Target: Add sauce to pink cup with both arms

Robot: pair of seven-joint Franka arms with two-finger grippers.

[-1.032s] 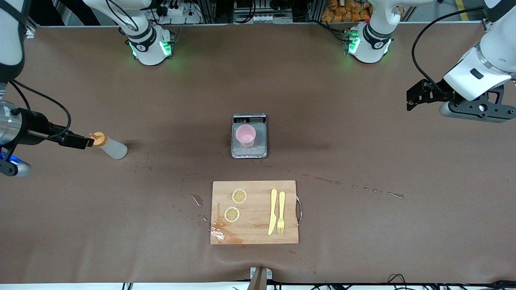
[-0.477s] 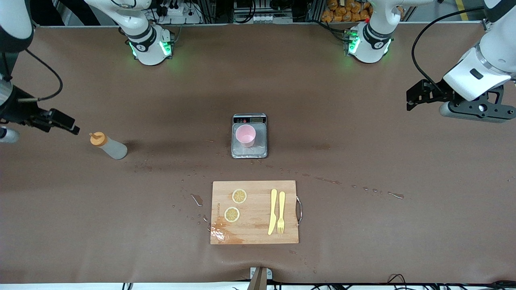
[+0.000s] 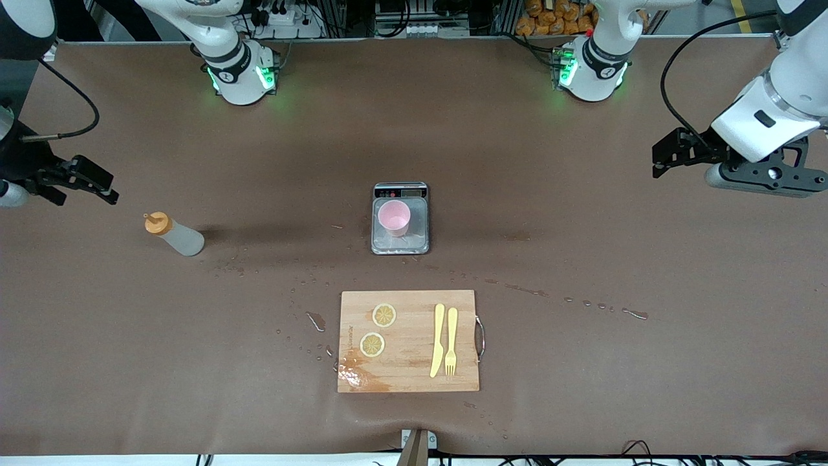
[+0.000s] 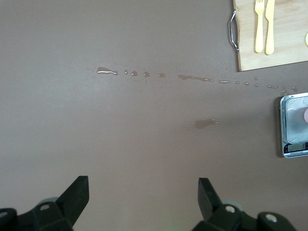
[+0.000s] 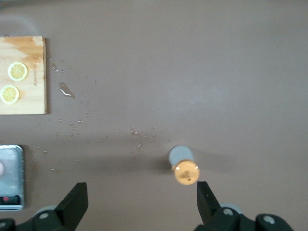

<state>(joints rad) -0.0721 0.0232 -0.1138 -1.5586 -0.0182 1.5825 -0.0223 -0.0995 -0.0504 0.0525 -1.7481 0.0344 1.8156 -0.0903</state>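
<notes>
The sauce bottle [image 3: 173, 234] stands upright on the brown table toward the right arm's end, its orange cap [image 5: 186, 173] facing up at the right wrist camera. My right gripper [image 3: 102, 185] hangs open and empty over the table beside it, apart from it; in the right wrist view this right gripper [image 5: 141, 188] holds nothing. The pink cup [image 3: 394, 217] stands on a steel scale [image 3: 417, 234] at the table's middle. My left gripper [image 3: 658, 157] waits open over the left arm's end; in the left wrist view the left gripper [image 4: 143, 182] has only bare table under it.
A wooden cutting board [image 3: 414, 362], nearer to the front camera than the scale, carries two lemon slices [image 3: 384, 315], a yellow knife [image 3: 438, 340] and a fork [image 3: 451, 341]. Liquid drops [image 3: 601, 305] trail across the table between board and scale.
My right gripper, at the bottle's cap a second ago, has drawn back toward the right arm's end of the table. The bottle stays standing where it was. The left arm has not moved.
</notes>
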